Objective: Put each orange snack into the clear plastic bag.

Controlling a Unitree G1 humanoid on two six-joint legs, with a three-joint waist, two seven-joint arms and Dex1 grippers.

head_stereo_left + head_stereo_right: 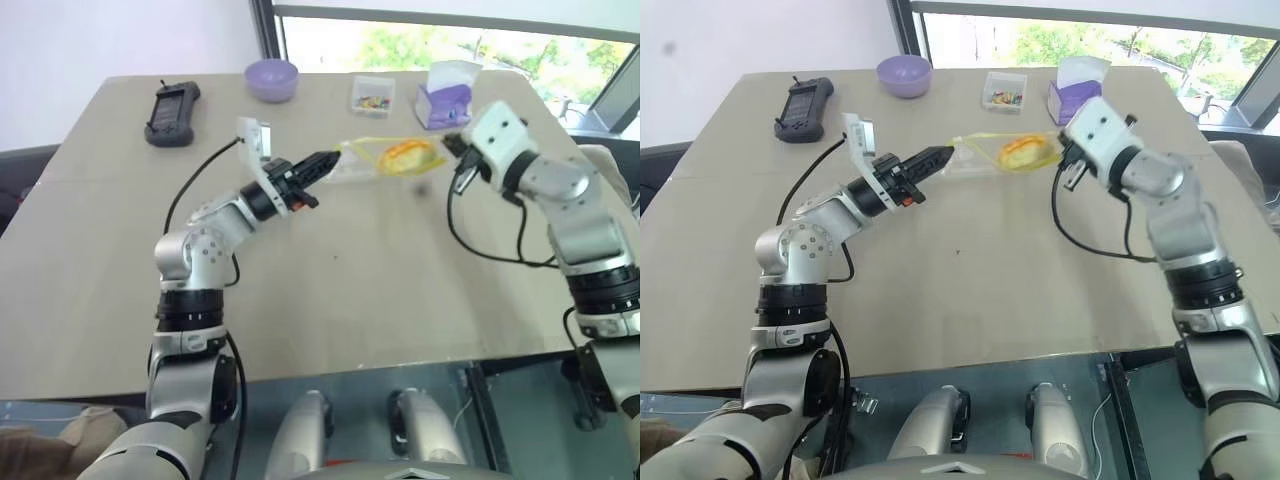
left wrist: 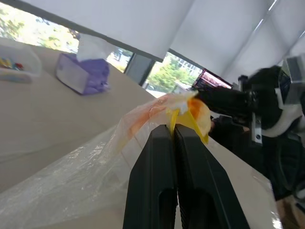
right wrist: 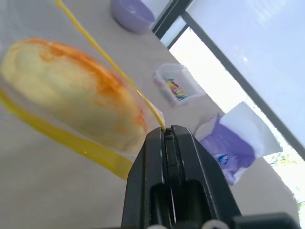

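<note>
**Bag strung between both grippers, snack inside**

You have the clear, crinkly plastic bag with the yellow seal strip held off the beige table, stretched between the two arms. Your left gripper is pinched fully closed on one end of the film; your right gripper is closed just as tightly on the yellow strip at the other end. The round orange-yellow bun-like snack sits inside, nearer the right gripper.

Watch the grip: both jaws hold only thin, slippery film, so pulling the arms apart could tear it or slide an edge free, dropping the bag. If the mouth is unsealed, tilting that end down could let the snack roll out.

The bag's long axis runs roughly level from gripper to gripper, across the table; the snack lies lengthwise along it.
</note>
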